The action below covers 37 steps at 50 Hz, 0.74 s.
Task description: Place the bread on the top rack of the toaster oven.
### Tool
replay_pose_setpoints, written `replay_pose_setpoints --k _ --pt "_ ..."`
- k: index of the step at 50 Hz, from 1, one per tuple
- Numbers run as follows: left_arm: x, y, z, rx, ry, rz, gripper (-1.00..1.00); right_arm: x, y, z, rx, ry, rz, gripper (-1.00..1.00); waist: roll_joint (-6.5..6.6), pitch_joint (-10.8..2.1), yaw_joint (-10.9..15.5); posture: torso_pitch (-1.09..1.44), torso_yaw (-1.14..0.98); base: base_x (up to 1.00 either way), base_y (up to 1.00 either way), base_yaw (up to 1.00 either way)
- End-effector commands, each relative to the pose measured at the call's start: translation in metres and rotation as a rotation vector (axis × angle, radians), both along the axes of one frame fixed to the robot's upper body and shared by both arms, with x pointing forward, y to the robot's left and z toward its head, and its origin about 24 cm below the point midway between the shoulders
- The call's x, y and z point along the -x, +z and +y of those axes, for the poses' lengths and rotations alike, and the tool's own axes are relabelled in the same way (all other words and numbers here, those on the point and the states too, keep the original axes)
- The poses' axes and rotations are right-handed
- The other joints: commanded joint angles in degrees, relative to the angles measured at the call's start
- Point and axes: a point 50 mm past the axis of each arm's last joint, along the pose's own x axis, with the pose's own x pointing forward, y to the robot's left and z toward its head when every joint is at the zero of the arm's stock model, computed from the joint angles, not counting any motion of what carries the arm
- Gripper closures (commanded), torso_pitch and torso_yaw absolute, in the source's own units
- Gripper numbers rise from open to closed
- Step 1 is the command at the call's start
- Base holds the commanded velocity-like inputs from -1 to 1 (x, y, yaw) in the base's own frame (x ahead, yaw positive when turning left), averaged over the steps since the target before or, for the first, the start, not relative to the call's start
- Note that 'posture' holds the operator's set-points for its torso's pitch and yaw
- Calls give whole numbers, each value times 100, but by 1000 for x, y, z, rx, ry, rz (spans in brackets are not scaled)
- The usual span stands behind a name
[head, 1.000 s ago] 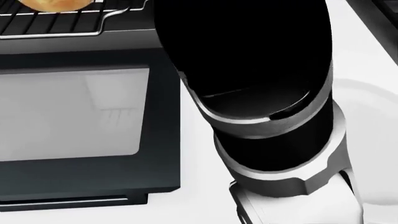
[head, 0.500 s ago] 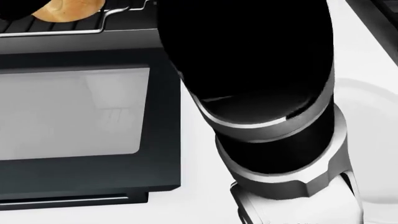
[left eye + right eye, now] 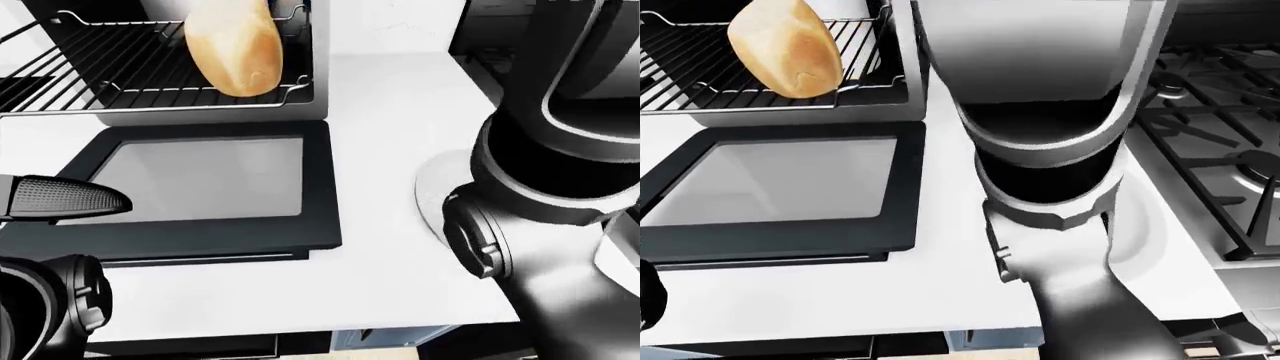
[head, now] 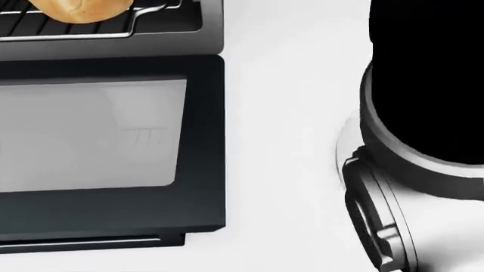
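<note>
Neither hand's fingers really show, so can't tell how open they are, though nothing's gripping the bread [image 3: 232, 46], which lies on the pulled-out wire rack [image 3: 120, 67] of the toaster oven [image 3: 310, 60]. Compared to a second ago, the right arm [image 4: 424, 85] has slid off toward the head view's right edge, clearing the dropped door [image 3: 200, 187]. Looks like the placing is basically done, assuming that's the top rack.

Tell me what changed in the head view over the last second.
The right arm has swung from the picture's middle to its right edge, uncovering the white counter. The bread on the rack shows a little more and no hand is on it. The toaster oven's open glass door lies flat as before, barely shifted in the picture.
</note>
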Motion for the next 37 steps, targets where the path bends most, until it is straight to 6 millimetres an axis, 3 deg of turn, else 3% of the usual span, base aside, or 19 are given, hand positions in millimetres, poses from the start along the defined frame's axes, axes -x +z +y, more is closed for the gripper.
replay_pose_setpoints --k 1,2,3,5,13,28,37 --pt "3 4 2 2 6 -18 -100 13 12 -9 -24 -21 -60 -100 43 -167 -4 0 0 0 0 0" --pt "3 4 2 2 6 -17 -100 13 12 -9 -24 -21 -60 -100 41 -159 2 0 0 0 0 0" --pt "3 4 2 5 8 -19 -100 21 11 -24 -32 -68 -65 -100 41 -152 4 0 0 0 0 0" --pt "5 5 4 4 13 -22 -100 31 10 -36 -37 -100 -72 -100 21 -146 14 0 0 0 0 0" --pt "13 6 14 -4 44 -22 -100 52 10 -66 -45 -187 -88 -100 24 -104 12 0 0 0 0 0" --pt "26 6 27 -18 82 -16 -100 72 -2 -101 -69 -290 -82 -100 58 -75 -4 0 0 0 0 0" --pt "36 4 36 -17 109 -8 -100 81 -11 -111 -81 -322 -71 -100 95 -73 -43 0 0 0 0 0"
